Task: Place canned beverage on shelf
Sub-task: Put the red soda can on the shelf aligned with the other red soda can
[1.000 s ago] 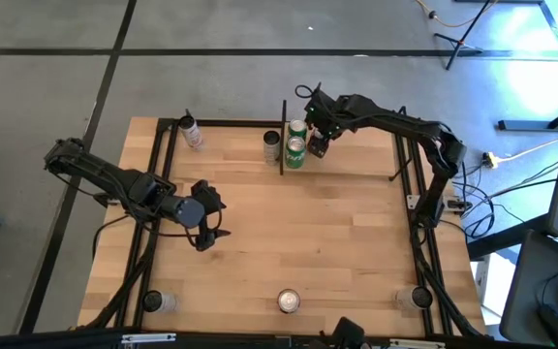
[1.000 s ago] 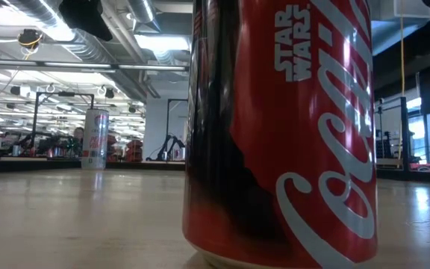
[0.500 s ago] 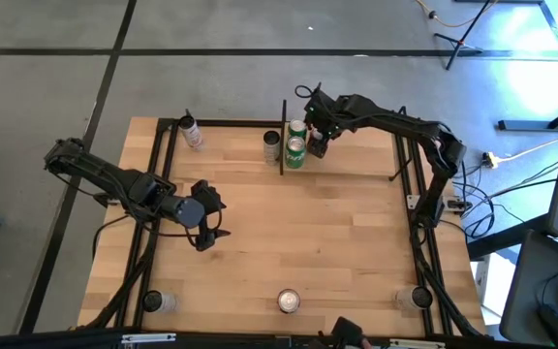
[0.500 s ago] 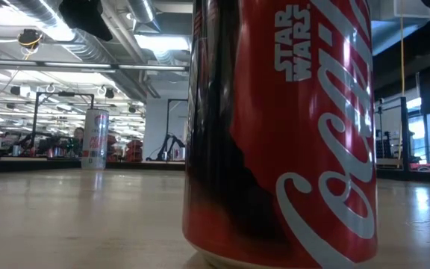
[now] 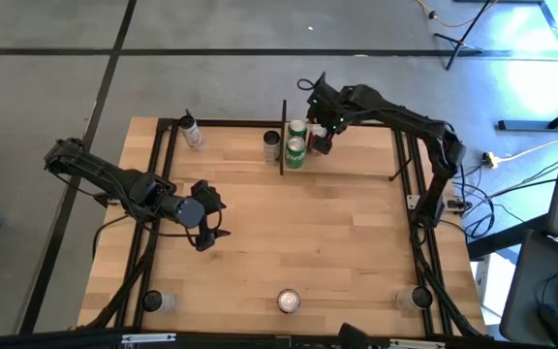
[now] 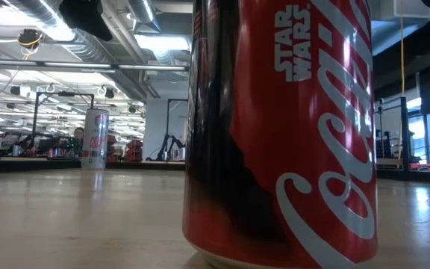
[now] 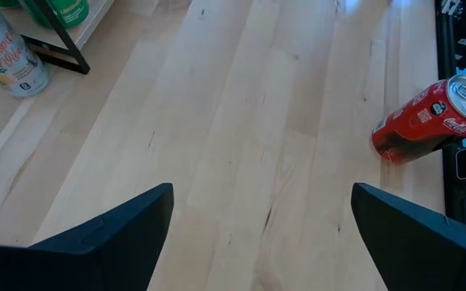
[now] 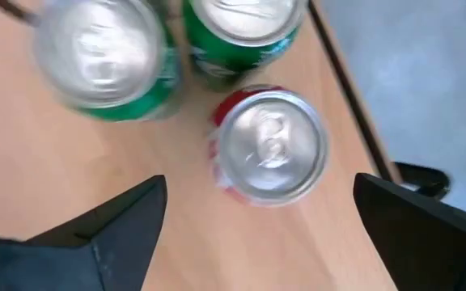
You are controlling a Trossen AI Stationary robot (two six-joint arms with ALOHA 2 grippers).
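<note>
A red can with a silver top (image 8: pixel 269 145) stands upright on the shelf's pale board (image 8: pixel 47 178), next to two green cans (image 8: pixel 108 56) (image 8: pixel 241 32). The shelf's black rod (image 5: pixel 282 136) stands at the table's far edge. My right gripper (image 8: pixel 259 190) hangs open above the red can, a finger on either side and clear of it; in the high view (image 5: pixel 320 139) it partly hides that can. My left gripper (image 5: pixel 209 233) waits open over the table's left half, as the left wrist view (image 7: pixel 261 198) also shows.
A silver can (image 5: pixel 272 145) stands just left of the shelf rod, and a slim can (image 5: pixel 192 133) at the far left. Three cans stand along the near edge (image 5: pixel 153 301) (image 5: pixel 289 301) (image 5: pixel 419 298). The middle one, a red cola can (image 6: pixel 282 134), fills the low view.
My right gripper has risen a little, still over the red can on the shelf. The cans have stayed where they were.
</note>
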